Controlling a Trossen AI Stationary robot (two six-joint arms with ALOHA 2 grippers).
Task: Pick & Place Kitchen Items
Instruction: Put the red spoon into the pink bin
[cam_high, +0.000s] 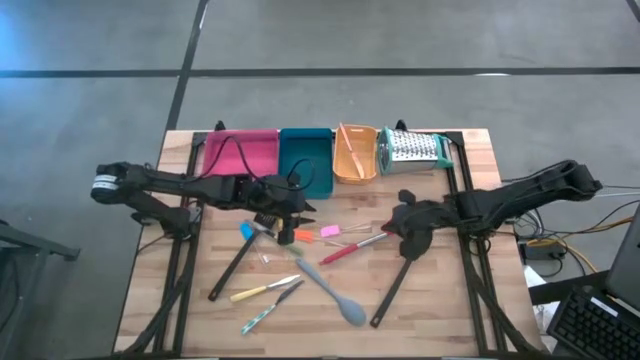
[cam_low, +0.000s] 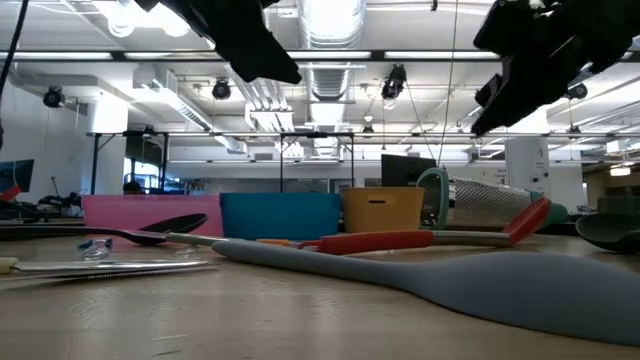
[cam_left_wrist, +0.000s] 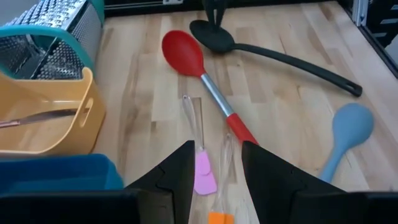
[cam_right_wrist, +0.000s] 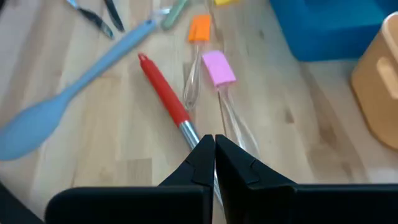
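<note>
Loose kitchen items lie flat on the wooden table: a red-headed spoon (cam_high: 350, 248), a grey spoon (cam_high: 332, 292), two long black spoons (cam_high: 232, 268) (cam_high: 393, 287), a pink spatula (cam_right_wrist: 219, 67), an orange one (cam_right_wrist: 200, 28), and small yellow-handled (cam_high: 262, 291) and blue-handled (cam_high: 246, 231) tools. My left gripper (cam_left_wrist: 214, 177) hangs open above the pink and orange spatulas, with nothing between its fingers. My right gripper (cam_right_wrist: 214, 146) is shut and empty. It hovers over the red-headed spoon's metal shaft (cam_right_wrist: 188, 132), well above the table in the low view (cam_low: 510, 95).
Along the far edge stand a pink tray (cam_high: 240, 155), a teal tray (cam_high: 306, 160), an orange tray (cam_high: 354, 152) holding a utensil, and a metal box grater (cam_high: 414, 148) lying on its side. Bare wood lies at the near left and near right of the table (cam_high: 440, 310).
</note>
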